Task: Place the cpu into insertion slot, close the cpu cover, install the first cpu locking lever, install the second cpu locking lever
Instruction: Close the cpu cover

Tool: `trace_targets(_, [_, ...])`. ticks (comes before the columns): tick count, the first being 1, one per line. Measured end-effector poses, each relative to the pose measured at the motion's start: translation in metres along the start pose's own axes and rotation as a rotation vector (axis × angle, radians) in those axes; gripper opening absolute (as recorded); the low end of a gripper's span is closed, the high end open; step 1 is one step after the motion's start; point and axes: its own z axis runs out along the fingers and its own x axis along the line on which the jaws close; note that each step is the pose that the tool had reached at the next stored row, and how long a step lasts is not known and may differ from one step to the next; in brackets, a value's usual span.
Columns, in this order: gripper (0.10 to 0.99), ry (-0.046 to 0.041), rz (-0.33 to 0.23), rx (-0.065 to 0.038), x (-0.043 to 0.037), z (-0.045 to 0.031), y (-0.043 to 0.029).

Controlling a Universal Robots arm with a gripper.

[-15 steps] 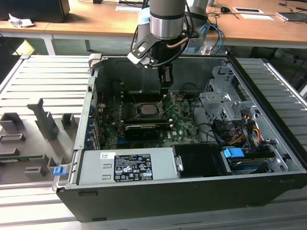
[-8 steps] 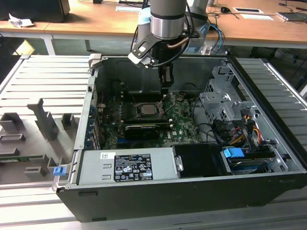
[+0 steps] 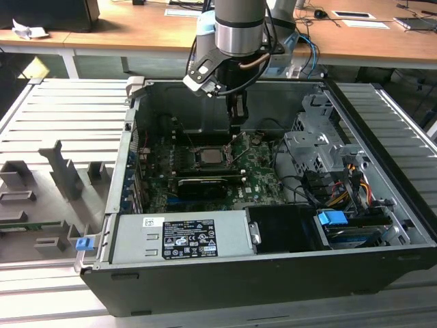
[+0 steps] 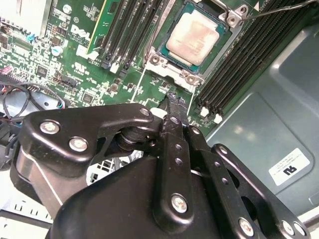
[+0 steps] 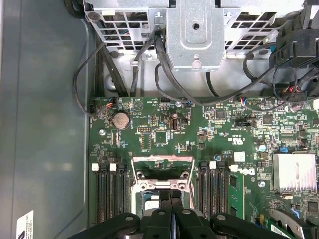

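Observation:
The cpu (image 4: 197, 37), a silver-grey square, lies flat in the insertion slot (image 3: 196, 152) on the green motherboard. It also shows in the exterior view as the cpu (image 3: 209, 156). The cpu cover (image 4: 169, 67) stands open, swung up off the chip as a metal frame. Its two thin sides run from the socket's corners toward me; a wire lever stands up at the socket's opposite side. My gripper (image 4: 172, 102) hovers just off the socket's edge, shut, with nothing seen between the fingertips. In the first wrist view the gripper (image 5: 171, 199) hangs over the socket frame (image 5: 162, 162).
Black memory slots (image 5: 107, 191) flank the socket on both sides. A long black card (image 3: 201, 184) lies in front of it. A metal drive cage (image 3: 314, 147) with cable bundles (image 3: 341, 184) fills the exterior view's right, and the power supply (image 3: 181, 236) sits in front.

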Motion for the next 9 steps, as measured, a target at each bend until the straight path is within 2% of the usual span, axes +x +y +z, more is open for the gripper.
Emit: trace_targets(9, [0.106,-0.0001,0.000,0.000,0.0002,-0.0003,0.0028])
